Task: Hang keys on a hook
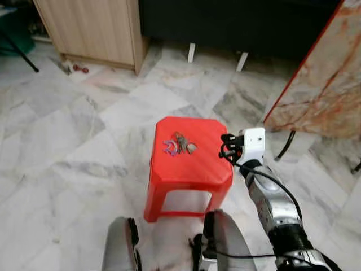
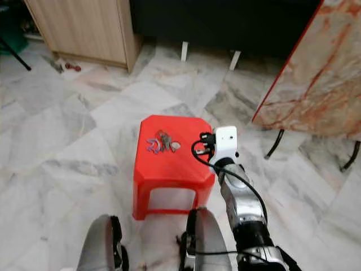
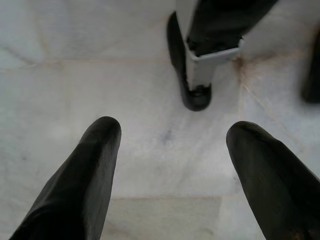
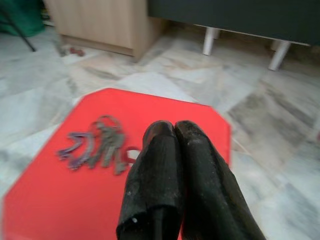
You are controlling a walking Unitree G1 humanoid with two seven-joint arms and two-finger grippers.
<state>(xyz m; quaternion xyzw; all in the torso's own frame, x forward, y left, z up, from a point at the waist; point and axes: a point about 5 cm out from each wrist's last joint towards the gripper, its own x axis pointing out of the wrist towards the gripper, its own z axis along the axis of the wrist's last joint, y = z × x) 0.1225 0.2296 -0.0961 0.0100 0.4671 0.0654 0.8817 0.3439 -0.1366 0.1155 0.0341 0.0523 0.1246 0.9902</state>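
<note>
Above the right edge of a red plastic stool (image 1: 189, 164), the right end effector (image 4: 172, 132) hovers with its two black fingers pressed together, gripping nothing. Just beyond its tips, toward the stool's far left part, the keys (image 1: 179, 144) lie flat on the seat, a purple ring among grey metal, apart from the fingers. Down by the marble floor (image 1: 67, 141), the left end effector (image 3: 170, 137) hangs with fingers spread wide. Behind stand a wooden cabinet (image 1: 96, 28) and a leaning marble slab (image 1: 327, 84).
</note>
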